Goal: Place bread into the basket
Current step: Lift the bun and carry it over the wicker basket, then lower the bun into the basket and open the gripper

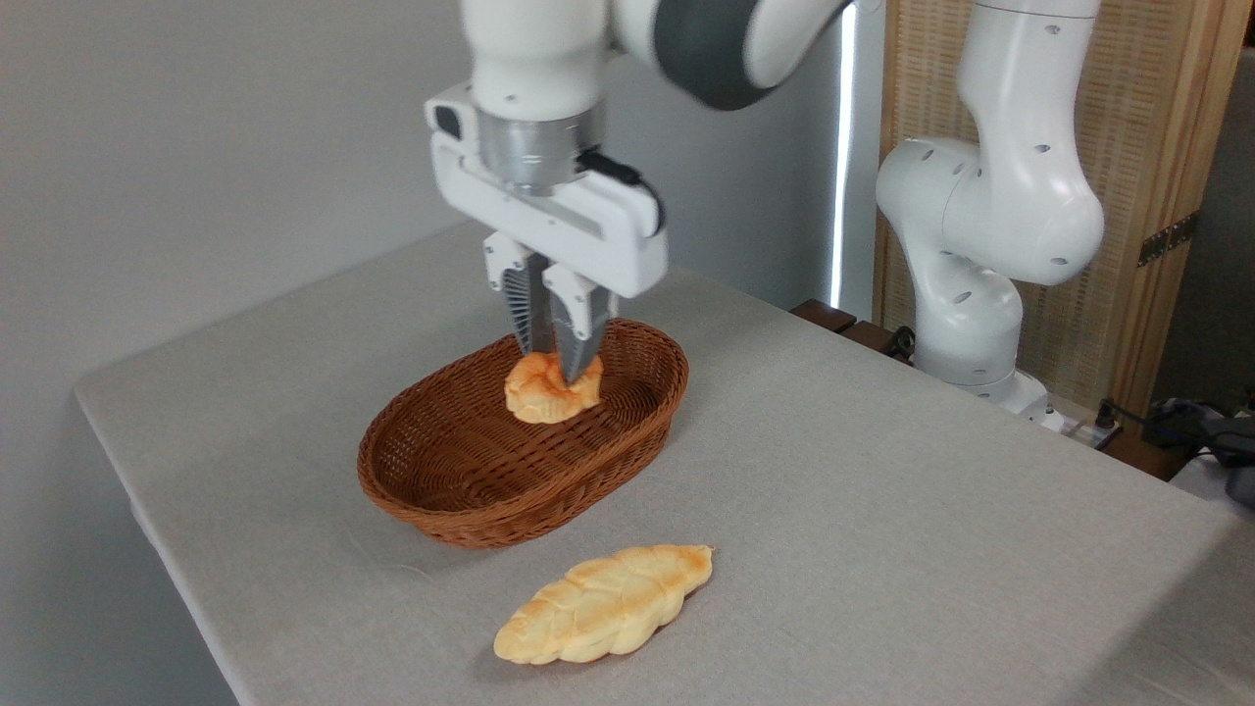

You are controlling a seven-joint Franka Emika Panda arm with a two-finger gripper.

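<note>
- Orange-golden bread (549, 389) sits pinched between my 2 fingers; my gripper (561, 368) is clamped on its top, jaws nearly together around a fold of the bun.
- Bread hangs over the far half of the basket (461, 471), inside the rim's outline. I cannot tell whether its pale underside already touches the woven floor or hangs just above it.
- Judging by that, the step in hand is still the carrying, and the release comes next.
- To do it well, I would lower straight down until the bun rests on the weave, then part the fingers only enough to free it, so it does not roll toward the near end.
- I would lift straight up afterwards; the far wall of the basket is close behind my fingers, and a sideways pull could catch the wicker and drag the light basket.
- Soft crust may cling to a finger pad, so a slow opening seems wise.
- Grey cloth covers the table (882, 490), smooth and matte, with slight creases near the basket.
- 1 longer pale braided loaf (605, 605) lies on the cloth in front of the basket, apart from it and not my concern.
- Behind stands a plain grey wall; to the right my white arm base (966, 294) rises before a wood-framed woven screen (1147, 176), with cables at the table's far right edge.
</note>
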